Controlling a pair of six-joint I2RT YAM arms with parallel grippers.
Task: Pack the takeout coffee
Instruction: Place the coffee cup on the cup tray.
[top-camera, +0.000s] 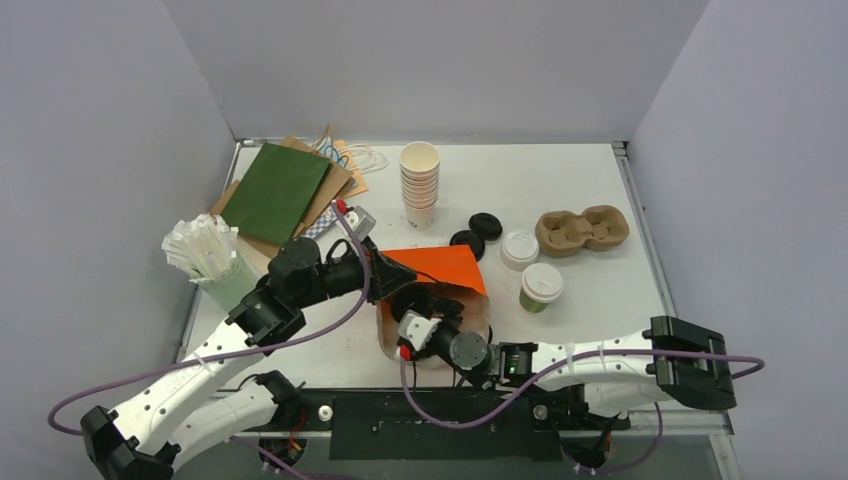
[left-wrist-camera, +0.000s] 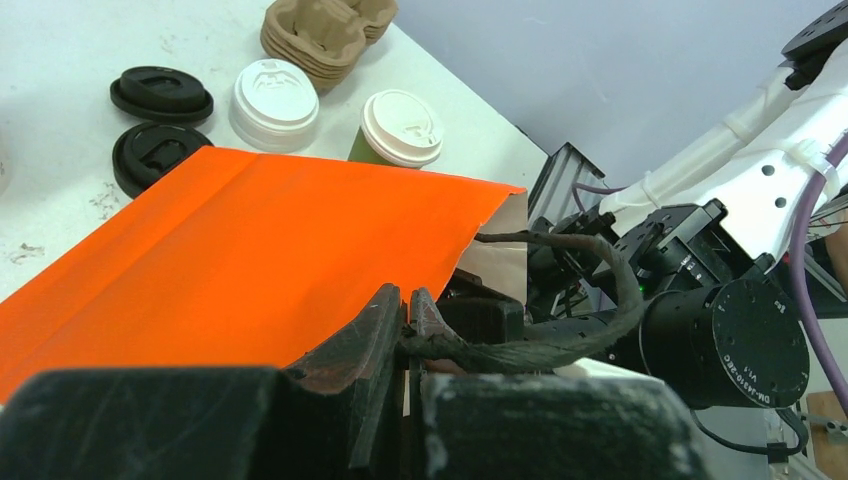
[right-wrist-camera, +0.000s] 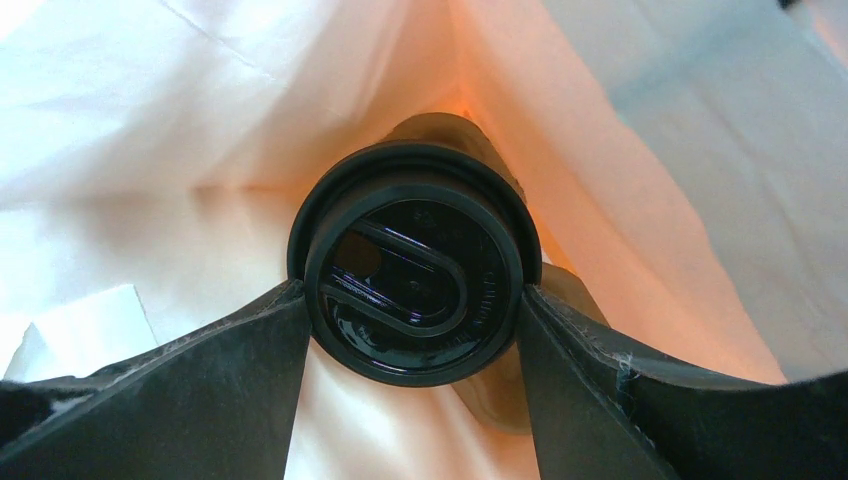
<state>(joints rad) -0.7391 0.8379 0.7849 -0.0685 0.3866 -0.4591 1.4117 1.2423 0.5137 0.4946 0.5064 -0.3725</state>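
black-lidded cup (right-wrist-camera: 415, 275) inside orange bag (left-wrist-camera: 250, 250); its embossed lettering unreadable

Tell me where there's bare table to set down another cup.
Widest bare patch: the far strip of table between the stack of white cups and the right edge, behind the cup carrier. Another lies right of the white-lidded cup. Crowded: the orange bag, loose lids and far-left paper bags.

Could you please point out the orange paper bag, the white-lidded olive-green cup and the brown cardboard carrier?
orange paper bag (top-camera: 445, 265): top view, side panel.
white-lidded olive-green cup (top-camera: 542, 282): top view, lid centre.
brown cardboard carrier (top-camera: 582, 230): top view, middle ridge.
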